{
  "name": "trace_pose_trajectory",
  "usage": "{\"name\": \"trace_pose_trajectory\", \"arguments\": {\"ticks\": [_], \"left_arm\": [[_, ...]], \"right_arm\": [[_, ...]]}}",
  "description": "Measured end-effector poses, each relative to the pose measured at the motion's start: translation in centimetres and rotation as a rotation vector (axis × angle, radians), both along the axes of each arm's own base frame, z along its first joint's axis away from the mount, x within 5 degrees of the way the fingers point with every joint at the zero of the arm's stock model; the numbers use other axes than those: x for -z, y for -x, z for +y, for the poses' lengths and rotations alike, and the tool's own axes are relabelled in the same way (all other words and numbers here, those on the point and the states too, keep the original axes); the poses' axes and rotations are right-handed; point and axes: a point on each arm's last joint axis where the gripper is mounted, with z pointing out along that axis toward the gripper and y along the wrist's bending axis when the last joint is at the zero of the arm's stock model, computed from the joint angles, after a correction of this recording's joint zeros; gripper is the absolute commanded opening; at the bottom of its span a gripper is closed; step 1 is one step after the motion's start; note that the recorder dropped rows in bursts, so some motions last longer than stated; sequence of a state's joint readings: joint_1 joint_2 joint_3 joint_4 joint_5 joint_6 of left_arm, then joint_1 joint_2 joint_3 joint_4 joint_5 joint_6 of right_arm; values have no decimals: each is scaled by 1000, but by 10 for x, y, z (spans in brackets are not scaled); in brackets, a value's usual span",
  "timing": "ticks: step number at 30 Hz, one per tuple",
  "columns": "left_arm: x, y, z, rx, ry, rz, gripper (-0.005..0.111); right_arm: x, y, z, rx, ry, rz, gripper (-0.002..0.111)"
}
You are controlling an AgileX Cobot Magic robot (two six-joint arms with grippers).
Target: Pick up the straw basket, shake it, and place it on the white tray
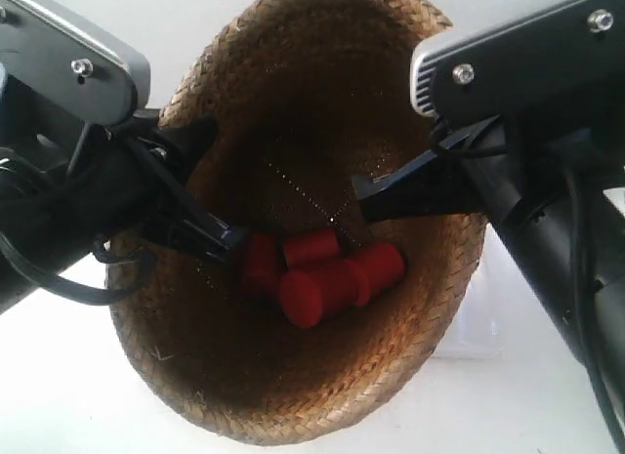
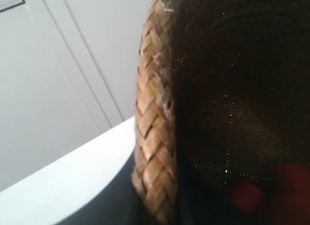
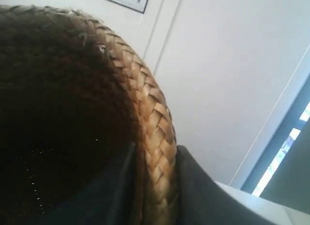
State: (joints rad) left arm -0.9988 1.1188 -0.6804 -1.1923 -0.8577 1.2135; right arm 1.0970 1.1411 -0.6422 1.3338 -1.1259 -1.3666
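Clamping opposite sides of its rim, left tool point(image 2: 156, 205) and right tool point(image 3: 156, 191) hold the straw basket point(image 1: 322, 395) aloft, tilted — the white tray, faintly seen, lies below.

Plain white table point(image 1: 59, 405), smooth and evenly lit, seen only in the lower corners of the exterior view. Hidden through the middle by the straw basket point(image 1: 322, 386). Carrying a white tray point(image 1: 480, 322) toward that view's right, showing only as a pale glossy strip with a faint near edge, just past the basket's wall. Rim too washed out to trace.
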Motion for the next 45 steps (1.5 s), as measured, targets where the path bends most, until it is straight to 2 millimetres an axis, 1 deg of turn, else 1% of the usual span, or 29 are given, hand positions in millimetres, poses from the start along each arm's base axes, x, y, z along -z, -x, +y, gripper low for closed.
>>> {"name": "trace_pose_trajectory", "arguments": {"ticks": [3, 5, 8, 11, 13, 16, 19, 21, 25, 28, 32, 35, 40, 43, 45], "left_arm": [[5, -2, -4, 3, 24, 61, 0], [2, -9, -8, 6, 43, 114, 0], [-11, -25, -16, 48, 89, 183, 0], [-27, -43, -21, 89, 149, 225, 0], [-38, -55, -22, 94, 168, 225, 0], [-54, -68, -26, 95, 164, 188, 0], [-60, -76, -32, 103, 146, 162, 0], [-60, -82, -37, 110, 121, 155, 0], [-49, -95, -47, 99, 63, 164, 0], [-40, -104, -53, 95, -40, 150, 0], [-25, -114, -54, 66, -209, 133, 0], [-20, -119, -50, 5, -233, 149, 0], [-22, -128, -42, -22, -221, 146, 0], [-22, -135, -41, 4, -206, 143, 0], [-22, -138, -43, 14, -195, 144, 0]], "right_arm": [[4, 0, -1, 7, 11, 42, 0], [3, -3, -4, 19, 9, 75, 0], [-5, -10, -12, 22, 0, 159, 0], [-21, -17, -25, 34, -7, 216, 0], [-31, -22, -35, 53, 20, 234, 0], [-41, -29, -46, 85, 47, 228, 0], [-49, -36, -51, 75, 82, 219, 0], [-53, -40, -53, 45, 133, 209, 0], [-50, -50, -57, 38, 172, 224, 0], [-44, -58, -60, 55, 191, 239, 0], [-39, -71, -57, 17, 295, 210, 0], [-35, -80, -51, -25, 394, 183, 0], [-25, -95, -48, -63, 516, 177, 0], [-19, -101, -50, -58, 527, 200, 0], [-16, -103, -53, -38, 497, 227, 0]]}}
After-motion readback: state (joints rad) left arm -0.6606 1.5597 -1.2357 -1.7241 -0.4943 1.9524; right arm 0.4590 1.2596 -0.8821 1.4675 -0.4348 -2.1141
